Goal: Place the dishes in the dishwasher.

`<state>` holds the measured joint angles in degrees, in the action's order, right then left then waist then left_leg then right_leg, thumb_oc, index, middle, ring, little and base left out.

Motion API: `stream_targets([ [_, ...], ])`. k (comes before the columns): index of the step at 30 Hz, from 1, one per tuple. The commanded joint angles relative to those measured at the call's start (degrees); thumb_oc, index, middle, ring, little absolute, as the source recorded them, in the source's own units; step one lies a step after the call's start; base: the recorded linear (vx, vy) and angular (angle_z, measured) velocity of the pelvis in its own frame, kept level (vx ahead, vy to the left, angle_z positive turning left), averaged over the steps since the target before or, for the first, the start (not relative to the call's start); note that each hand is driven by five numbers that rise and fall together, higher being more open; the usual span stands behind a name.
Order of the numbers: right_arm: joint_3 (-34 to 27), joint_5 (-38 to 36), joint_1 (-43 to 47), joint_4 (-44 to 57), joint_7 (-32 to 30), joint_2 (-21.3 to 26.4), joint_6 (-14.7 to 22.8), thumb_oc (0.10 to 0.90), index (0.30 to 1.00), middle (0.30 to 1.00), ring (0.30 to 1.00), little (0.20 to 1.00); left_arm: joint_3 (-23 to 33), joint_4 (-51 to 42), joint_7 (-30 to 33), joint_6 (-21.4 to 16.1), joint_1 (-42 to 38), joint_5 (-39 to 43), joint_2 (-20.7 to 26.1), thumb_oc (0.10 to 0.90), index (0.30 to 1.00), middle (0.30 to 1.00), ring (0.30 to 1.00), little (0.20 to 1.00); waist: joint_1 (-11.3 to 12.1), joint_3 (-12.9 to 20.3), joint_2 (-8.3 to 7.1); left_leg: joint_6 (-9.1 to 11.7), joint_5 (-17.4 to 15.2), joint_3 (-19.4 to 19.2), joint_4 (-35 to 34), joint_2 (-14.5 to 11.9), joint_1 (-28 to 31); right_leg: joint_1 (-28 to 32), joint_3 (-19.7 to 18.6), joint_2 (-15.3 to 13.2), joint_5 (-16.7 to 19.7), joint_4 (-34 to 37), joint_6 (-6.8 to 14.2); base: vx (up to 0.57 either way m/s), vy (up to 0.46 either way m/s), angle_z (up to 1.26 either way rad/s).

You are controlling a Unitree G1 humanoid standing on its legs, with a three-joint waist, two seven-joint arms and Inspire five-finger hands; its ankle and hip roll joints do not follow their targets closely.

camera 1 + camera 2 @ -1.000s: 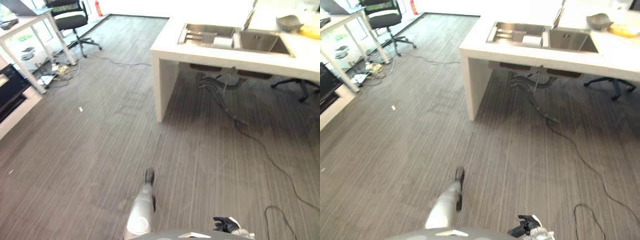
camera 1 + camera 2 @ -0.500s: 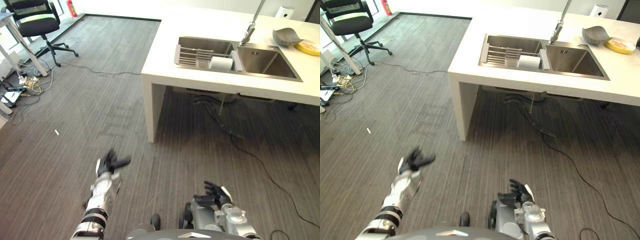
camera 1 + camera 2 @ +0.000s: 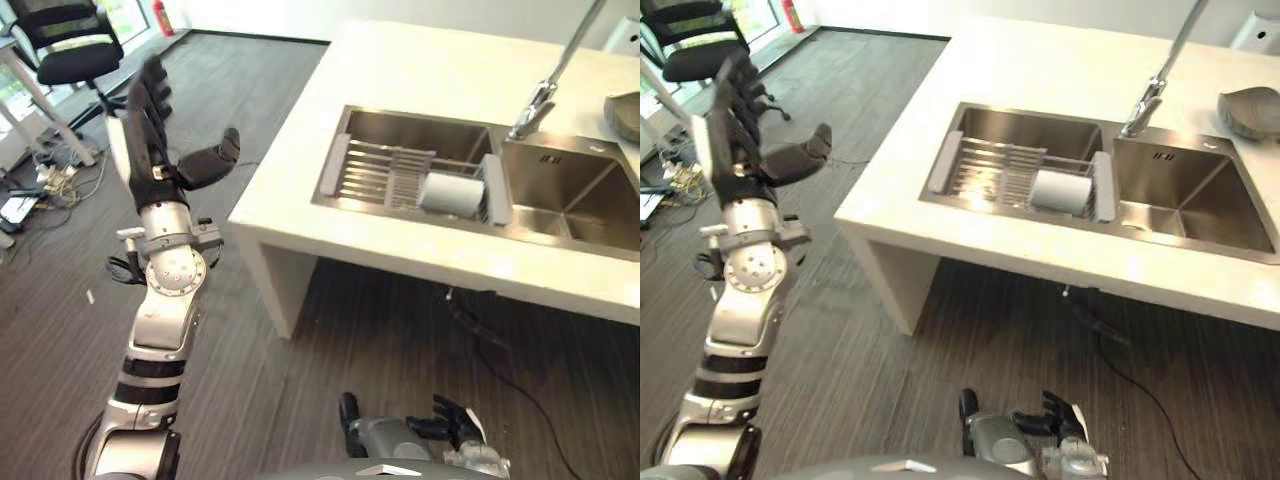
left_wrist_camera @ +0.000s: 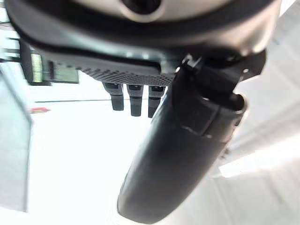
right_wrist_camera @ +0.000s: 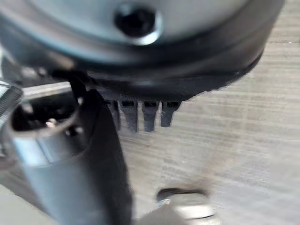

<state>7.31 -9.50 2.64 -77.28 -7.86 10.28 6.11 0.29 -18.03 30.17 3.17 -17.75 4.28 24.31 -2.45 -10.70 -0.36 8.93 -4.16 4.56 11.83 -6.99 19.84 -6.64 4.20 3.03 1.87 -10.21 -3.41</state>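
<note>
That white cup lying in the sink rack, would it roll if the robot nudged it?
Probably: the cup lies on its side across the rack, so a nudge could roll it. It looks rigid and light. Its smooth surface might slip in a loose grasp.

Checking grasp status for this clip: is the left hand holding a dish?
No. The left hand is raised in the air beside the counter with its fingers straight and nothing in them.
</note>
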Motion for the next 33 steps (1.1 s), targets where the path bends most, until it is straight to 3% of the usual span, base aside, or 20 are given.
stream_targets([
  [1, 2.6, 1.7, -8.0, 9.8, 0.7, -0.8, 0.6, 0.800, 0.900, 0.900, 0.900, 0.900, 6.6, 2.0, 3.3, -8.4, -0.5, -5.9, -0.8, 0.800, 0.900, 0.900, 0.900, 0.900, -2.0, 5.9, 0.45, -0.7, 7.4, -0.2, 3.5, 0.0, -10.9, 6.7, -1.2, -5.9, 4.4, 15.2, 9.3, 0.07, -0.205, -0.63],
  [3, 2.3, 0.7, -5.0, 9.7, 0.0, 1.0, 0.7, 0.800, 0.900, 0.900, 0.900, 0.900, 5.6, 1.5, 3.2, -9.2, -1.6, -6.1, -0.4, 0.800, 0.900, 0.900, 0.900, 0.900, 0.1, 3.8, -0.56, -1.1, 9.3, 1.0, 14.0, 3.7, -16.3, 8.9, -2.4, -6.6, 3.4, 15.2, 8.1, 0.17, -0.195, 0.15],
  [4, 1.4, -0.6, -3.6, 10.1, -0.6, 1.7, 0.7, 0.800, 0.900, 0.900, 0.900, 0.900, 5.6, 0.0, 3.1, -9.3, -0.8, -6.5, -0.1, 0.800, 0.900, 0.900, 0.900, 0.900, 1.9, 2.8, -0.79, -2.2, 7.0, 3.7, 14.9, 10.4, -19.0, 10.1, -4.8, -5.6, 2.7, 15.2, 7.5, 0.15, -0.113, -0.12],
  [5, 1.3, -0.6, -3.5, 10.1, -0.6, 1.7, 0.6, 0.800, 0.900, 0.900, 0.900, 0.900, 5.6, -0.2, 3.0, -9.2, -0.9, -6.6, -0.2, 0.800, 0.900, 0.900, 0.900, 0.900, 2.2, 2.6, -1.09, -2.3, 7.6, 3.3, 15.0, 10.7, -19.3, 9.8, -5.1, -6.0, 3.1, 15.2, 7.6, 0.27, -0.123, -0.66],
  [6, 1.1, -1.7, -3.2, 10.0, 0.1, 1.1, 0.7, 0.800, 0.900, 0.900, 0.900, 0.900, 5.8, -1.5, 2.1, -8.8, 0.9, -6.9, 0.5, 0.800, 0.900, 0.900, 0.900, 0.900, 3.9, 2.5, -0.21, -4.5, 5.2, 6.5, 8.9, 16.1, -21.5, 10.6, -7.6, -3.9, 3.0, 15.2, 7.5, 0.14, -0.064, -1.18],
  [7, 2.1, -1.3, -3.4, 9.5, 0.4, 1.1, 0.9, 0.800, 0.900, 0.900, 0.900, 0.900, 4.2, -2.6, 0.9, -8.4, 2.3, -5.9, -0.6, 0.800, 0.900, 0.900, 0.900, 0.900, 3.9, 2.6, 0.32, -6.0, 5.2, 4.8, 2.6, 15.5, -19.1, 10.5, -7.8, -3.5, 3.7, 15.2, 7.7, 0.18, -0.070, -1.30],
  [9, 2.6, -0.6, -3.9, 9.7, 0.3, 0.7, 1.0, 0.800, 0.900, 0.900, 0.900, 0.900, 3.9, -4.3, -0.7, -8.1, 3.4, -6.6, 0.3, 0.800, 0.900, 0.900, 0.900, 0.900, 3.8, 2.3, 0.28, -5.9, 6.1, 3.9, 3.2, 14.6, -17.4, 11.3, -7.9, -3.7, 3.7, 15.2, 8.0, 0.01, 0.006, -1.36],
  [11, 2.7, -0.8, -4.5, 10.4, -0.4, 0.3, 0.9, 0.800, 0.900, 0.900, 0.900, 0.900, 4.2, -5.5, -1.3, -8.1, 5.6, -6.1, -0.3, 0.800, 0.900, 0.900, 0.900, 0.900, 4.1, 2.5, 0.38, -5.5, 4.6, 4.2, 0.8, 13.6, -17.2, 11.5, -7.5, -3.9, 2.7, 15.2, 8.1, 0.05, 0.015, -0.31],
  [12, 1.0, -2.2, -4.7, 10.5, -0.5, -0.3, 0.8, 0.800, 0.900, 0.900, 0.900, 0.900, 4.2, -6.3, -2.0, -7.8, 6.8, -5.9, -0.5, 0.800, 0.900, 0.900, 0.900, 0.900, 4.2, 3.1, 0.59, -6.9, 2.8, 6.5, -3.3, 14.4, -15.2, 11.1, -7.7, -3.3, 2.8, 15.2, 8.1, 0.06, 0.012, -0.06],
  [14, -1.4, -4.9, -6.4, 9.5, 0.6, -2.1, 1.3, 0.800, 0.900, 0.900, 0.900, 0.900, 3.2, -6.9, -2.9, -7.4, 7.9, -6.5, -0.1, 0.800, 0.900, 0.900, 0.900, 0.900, 2.9, 3.9, 0.49, -7.7, 3.6, 6.4, -11.5, 12.4, -12.2, 10.7, -6.5, -3.1, 3.2, 15.2, 8.1, 0.02, 0.045, -0.35],
  [16, 1.2, -3.9, -7.6, 11.0, 3.0, -3.8, 0.6, 0.800, 0.900, 0.900, 0.900, 0.900, 2.6, -7.7, -3.7, -7.6, 8.6, -6.1, -0.6, 0.800, 0.900, 0.900, 0.900, 0.900, 2.7, 4.2, 0.45, -8.5, 5.0, 8.3, -15.6, 12.6, -10.6, 9.7, -6.5, -2.8, 3.6, 15.2, 8.1, -0.04, 0.074, -0.23],
  [21, 2.9, -3.6, -8.6, 7.9, 3.7, -4.8, 0.2, 0.800, 0.900, 0.900, 0.900, 0.900, -0.8, -6.4, -4.6, -7.6, 7.4, -7.6, -0.2, 0.800, 0.900, 0.900, 0.900, 0.900, 1.7, 4.2, 0.17, -8.6, 5.9, 7.5, -16.8, 12.1, -12.4, 6.6, -6.7, -2.7, 4.6, 15.2, 8.6, -0.10, 0.074, 0.13],
  [24, 2.4, -4.2, -8.3, 7.5, 3.7, -5.1, 0.6, 0.800, 0.900, 0.900, 0.900, 0.900, -2.8, -7.1, -6.5, -7.6, 7.4, -8.9, 1.6, 0.800, 0.900, 0.900, 0.900, 0.900, 1.3, 3.2, -1.15, -8.9, 6.3, 6.4, -16.8, 11.7, -13.7, 4.8, -6.1, -2.4, 6.0, 14.2, 9.1, -0.13, 0.002, 0.06],
  [25, 2.8, -3.2, -7.7, 7.8, 3.7, -4.9, 0.5, 0.800, 0.900, 0.900, 0.900, 0.900, -3.0, -6.9, -7.7, -7.6, 7.8, -9.0, 3.0, 0.800, 0.900, 0.900, 0.900, 0.900, 2.2, 1.8, -1.09, -8.5, 6.2, 4.3, -16.8, 10.0, -13.6, 3.0, 0.3, -1.6, 4.4, 9.4, 9.5, -0.19, -0.011, -0.13],
  [27, 2.8, -1.5, -7.8, 7.8, 3.9, -4.9, 0.2, 0.800, 0.900, 0.900, 0.900, 0.900, -2.9, -7.3, -9.6, -7.7, 8.3, -9.1, 3.7, 0.800, 0.900, 0.900, 0.900, 0.900, 3.1, 1.4, -0.24, -8.0, 7.2, 2.1, -16.8, 8.2, -14.3, 3.9, 6.9, -3.2, 0.6, 5.2, 9.9, -0.20, 0.000, -0.97],
  [29, 2.9, 0.4, -7.5, 7.6, 3.4, -4.3, 0.2, 0.800, 0.900, 0.900, 0.900, 0.900, -4.5, -8.0, -11.5, -8.1, 7.4, -9.4, 4.4, 0.800, 0.900, 0.900, 0.900, 0.900, 2.5, 1.7, 0.41, -8.1, 7.8, 1.6, -16.8, 7.4, -14.9, 6.1, 2.6, -4.0, -2.2, 2.2, 9.6, -0.15, -0.025, -1.11],
  [31, 2.9, 1.2, -7.7, 6.8, 3.1, -3.9, 0.0, 0.800, 0.900, 0.900, 0.900, 0.900, -6.5, -7.7, -12.5, -8.0, 5.9, -10.0, 4.7, 0.800, 0.900, 0.900, 0.900, 0.900, 2.9, 3.0, 0.38, -7.9, 7.8, 1.4, -16.8, 7.3, -15.7, 9.0, -2.8, -5.9, -3.0, 5.2, 9.7, -0.09, -0.092, 0.11],
  [32, 3.1, 1.8, -7.8, 6.4, 3.2, -3.3, 0.0, 0.800, 0.900, 0.900, 0.900, 0.900, -7.8, -7.5, -12.4, -7.8, 5.0, -10.5, 4.7, 0.800, 0.900, 0.900, 0.900, 0.900, 3.6, 3.0, 0.17, -7.6, 8.1, 0.5, -16.8, 7.2, -16.4, 10.1, -2.4, -7.8, -1.5, 8.7, 10.0, -0.07, -0.089, -0.04],
  [33, 3.1, 1.8, -7.8, 6.4, 3.2, -3.3, 0.0, 0.800, 0.900, 0.900, 0.900, 0.900, -7.8, -7.5, -12.4, -7.8, 5.0, -10.5, 4.7, 0.800, 0.900, 0.900, 0.900, 0.900, 3.6, 3.0, 0.17, -7.6, 8.1, 0.5, -16.8, 7.2, -16.4, 10.1, -2.4, -7.8, -1.5, 8.7, 10.0, -0.07, -0.049, -0.24],
])
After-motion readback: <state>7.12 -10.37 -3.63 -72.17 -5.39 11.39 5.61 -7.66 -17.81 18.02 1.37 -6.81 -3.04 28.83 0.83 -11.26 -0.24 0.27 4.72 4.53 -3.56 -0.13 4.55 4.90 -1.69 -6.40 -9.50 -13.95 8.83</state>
